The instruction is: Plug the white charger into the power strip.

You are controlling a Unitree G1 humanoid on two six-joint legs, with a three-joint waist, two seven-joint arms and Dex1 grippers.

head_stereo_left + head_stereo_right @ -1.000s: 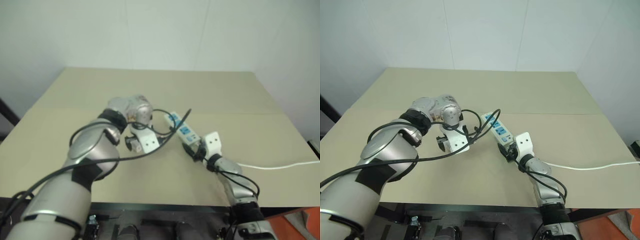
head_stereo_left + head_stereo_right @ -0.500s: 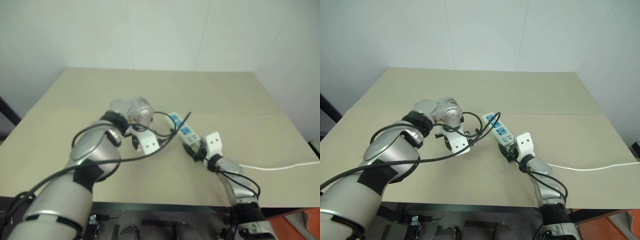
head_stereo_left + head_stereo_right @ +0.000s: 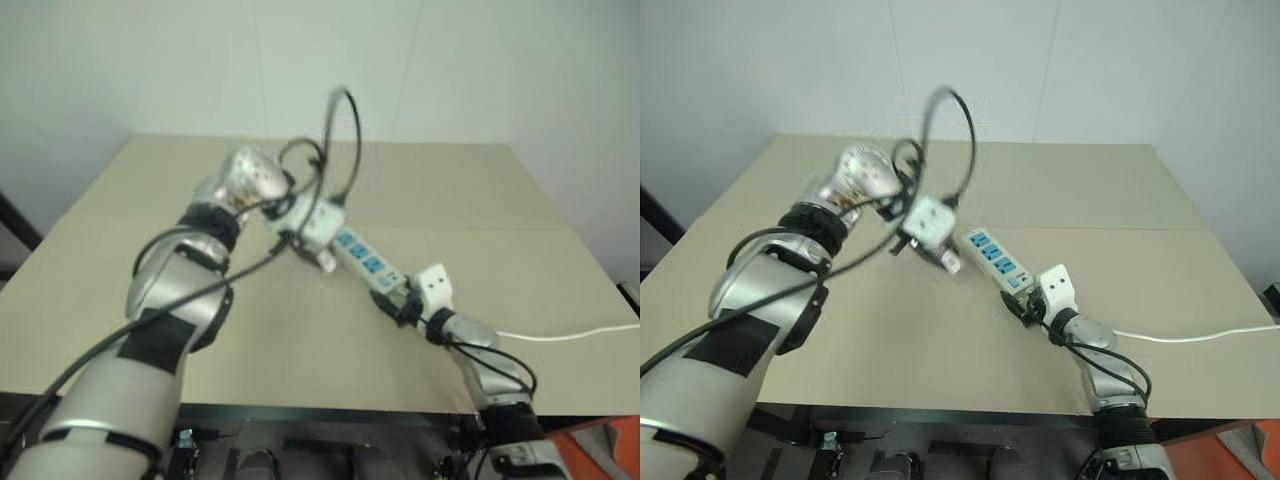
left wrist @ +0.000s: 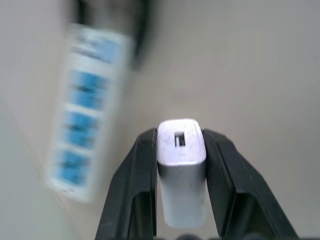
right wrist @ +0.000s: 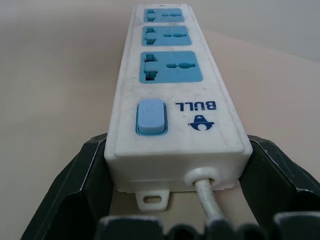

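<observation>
Charger (image 4: 180, 165) pinched between my left fingers (image 4: 134, 195) is where I am placing my attention: the small white block is sitting upright between the two black pads, its slotted end face pointing toward my wrist and away from the tabletop (image 3: 150, 250). My left gripper (image 3: 946, 262) is hanging in the air above the table, just beside the far end of the power strip (image 3: 995, 262), which is lying flat with its row of blue sockets facing up and its thin white cord (image 3: 1200, 333) trailing off toward my right. My right gripper (image 5: 175, 165) is cradling the strip's switch end, one finger along each long side, jaws spread wide around the casing; I am judging that as bracing contact, though I cannot tell how firmly it is bearing. I am seeing the charger's slotted end and no prongs, so I am suspecting the prongs are facing away from my wrist, and pressing down this way would be meeting the socket with the right end. I am also worrying about the block slipping or twisting between smooth pads under insertion force, and about the strip skating sideways if my right fingers are only resting loosely.
</observation>
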